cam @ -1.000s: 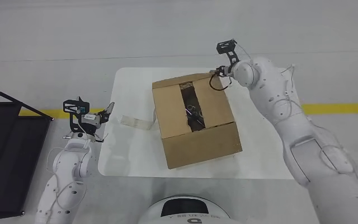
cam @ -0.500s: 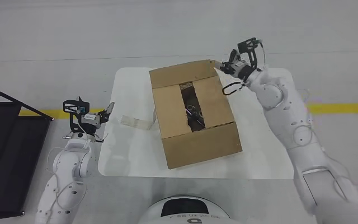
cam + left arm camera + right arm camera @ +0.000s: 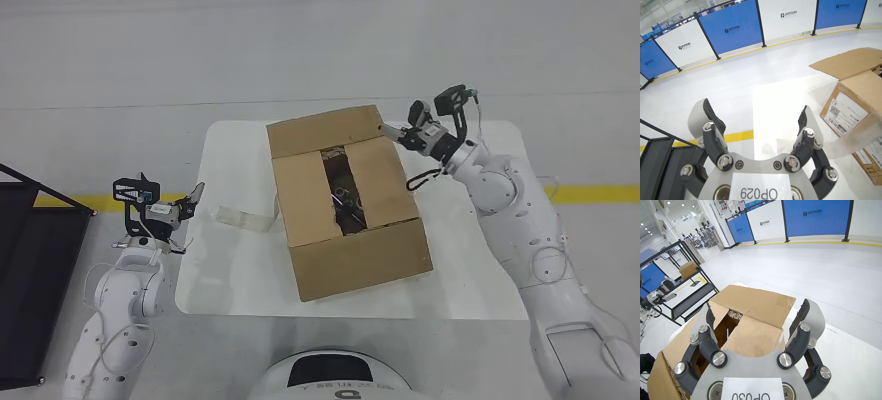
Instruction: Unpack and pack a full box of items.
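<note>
Box point(image 3: 345, 210) made of brown card sits in the middle of the white table point(image 3: 230, 290), turned a little. Its far flap point(image 3: 325, 132) lies open and flat, pointing away from the robot. The two side flaps are partly down, with a dark gap point(image 3: 340, 190) between them, and some small things show inside, too dark to tell what they are. A pale strip point(image 3: 245, 217) hangs from the left side of the box and lies on the table. A white label point(image 3: 846, 117) is stuck on that same side. The right hand point(image 3: 392, 130) is at the far right corner of the box, just by the corner of the far flap, with its fingers spread and nothing in them; I cannot tell if it touches the card. The left hand point(image 3: 193, 195) is over the left edge of the table, near the end of the strip and apart from the box, fingers spread and holding nothing. A black rack point(image 3: 30, 260) stands on the floor to the left.
</note>
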`<action>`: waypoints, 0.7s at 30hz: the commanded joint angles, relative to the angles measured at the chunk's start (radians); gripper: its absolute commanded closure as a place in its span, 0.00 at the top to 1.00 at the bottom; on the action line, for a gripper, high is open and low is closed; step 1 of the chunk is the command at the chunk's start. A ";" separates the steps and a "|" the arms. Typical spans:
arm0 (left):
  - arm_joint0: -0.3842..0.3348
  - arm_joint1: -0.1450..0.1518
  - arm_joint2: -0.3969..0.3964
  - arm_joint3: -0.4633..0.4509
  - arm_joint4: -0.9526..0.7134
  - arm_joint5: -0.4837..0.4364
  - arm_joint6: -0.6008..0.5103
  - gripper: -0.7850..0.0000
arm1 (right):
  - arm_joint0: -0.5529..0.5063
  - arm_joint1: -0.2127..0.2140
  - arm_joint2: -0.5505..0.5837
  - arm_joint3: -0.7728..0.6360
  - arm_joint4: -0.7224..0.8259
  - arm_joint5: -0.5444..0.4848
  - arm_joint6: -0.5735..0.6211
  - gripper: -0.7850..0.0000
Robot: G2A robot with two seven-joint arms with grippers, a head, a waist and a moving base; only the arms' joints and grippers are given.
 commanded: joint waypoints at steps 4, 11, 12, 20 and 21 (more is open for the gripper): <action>0.000 0.000 0.000 0.000 0.000 0.000 0.000 1.00 | 0.066 0.009 -0.107 0.049 0.397 -0.355 0.418 1.00; 0.000 0.000 0.000 0.000 0.000 0.000 0.000 1.00 | 0.195 0.018 -0.279 0.060 0.825 -0.119 0.788 1.00; 0.000 0.000 0.000 0.000 0.000 0.000 0.000 1.00 | 0.210 0.018 -0.300 0.071 0.842 -0.103 0.805 1.00; 0.000 0.000 0.000 0.000 0.000 0.000 0.000 1.00 | 0.332 -0.042 -0.451 0.256 0.833 0.030 0.863 1.00; 0.000 0.000 0.000 0.000 0.000 0.000 0.000 1.00 | 0.342 -0.050 -0.466 0.275 0.828 0.041 0.861 1.00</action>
